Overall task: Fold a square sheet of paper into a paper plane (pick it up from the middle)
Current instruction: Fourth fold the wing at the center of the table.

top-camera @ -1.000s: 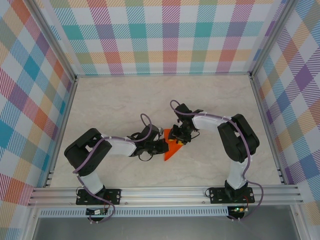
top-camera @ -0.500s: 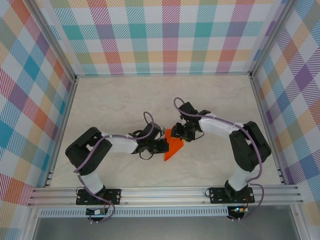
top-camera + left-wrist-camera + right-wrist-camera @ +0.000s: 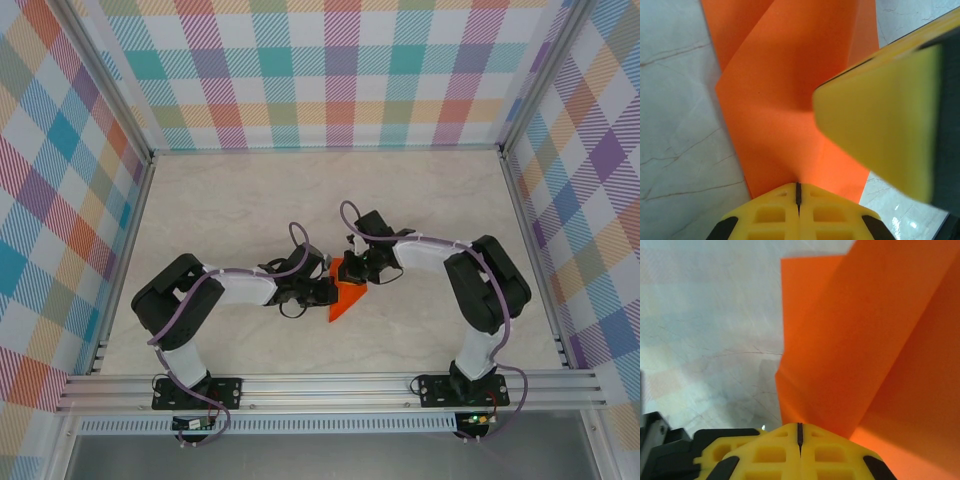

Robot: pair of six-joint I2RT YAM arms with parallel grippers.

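Pinching folded paper [image 3: 785, 90]: left gripper [image 3: 798, 186].

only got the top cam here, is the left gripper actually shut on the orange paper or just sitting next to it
observer: shut on it. In the left wrist view the left gripper has its fingers pressed together, and the orange paper comes straight out of the seam between them.
operator: and the right one
observer: shut too, but empty. In the right wrist view the right gripper is shut above the paper, with no gap between its fingers.
operator: is the paper flat or folded
observer: folded. Both wrist views show overlapping orange layers that meet along sharp fold lines.
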